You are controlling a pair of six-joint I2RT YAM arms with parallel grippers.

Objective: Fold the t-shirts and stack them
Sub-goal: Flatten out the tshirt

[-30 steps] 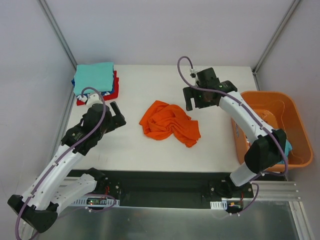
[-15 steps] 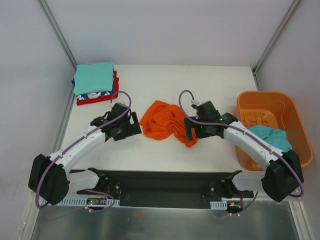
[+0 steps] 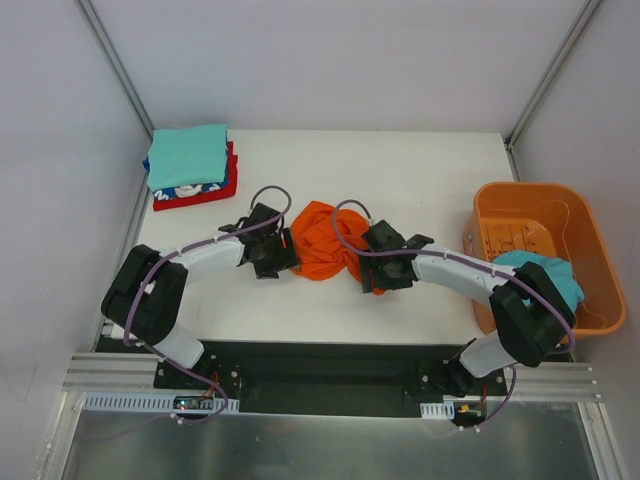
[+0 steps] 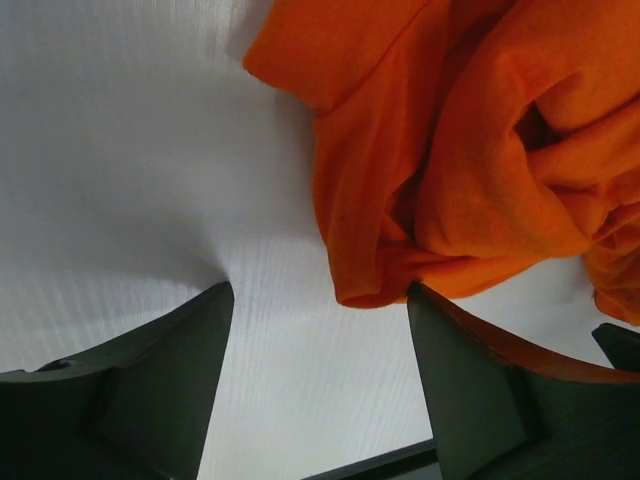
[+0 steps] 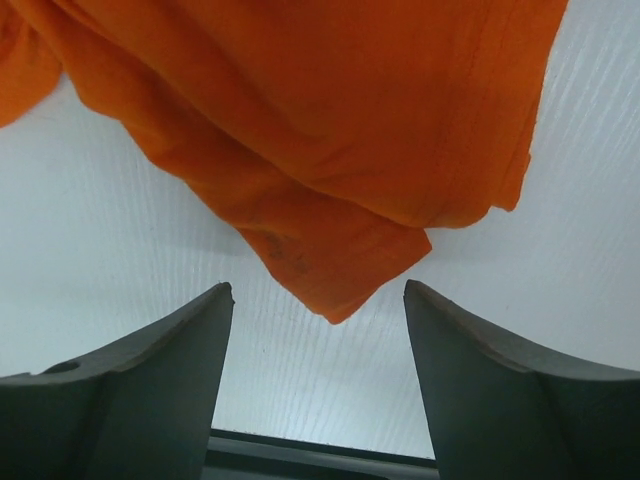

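The crumpled orange t-shirt (image 3: pixel 322 238) is found near the middle of the bench (image 3: pixel 400 170), flanked by the left gripper (image 4: pixel 318 295) and the right gripper (image 5: pixel 318 290) — both spread wide, nothing pinched. A grasping step is judged to be in hand: a hem must be pinched on each side, then drawn apart flat. At the far left corner, folded t-shirts (image 3: pixel 190 165) are stacked.

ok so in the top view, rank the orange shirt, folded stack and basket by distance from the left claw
1. orange shirt, just right of the left claw
2. folded stack, far-left corner
3. orange basket, right edge of the table
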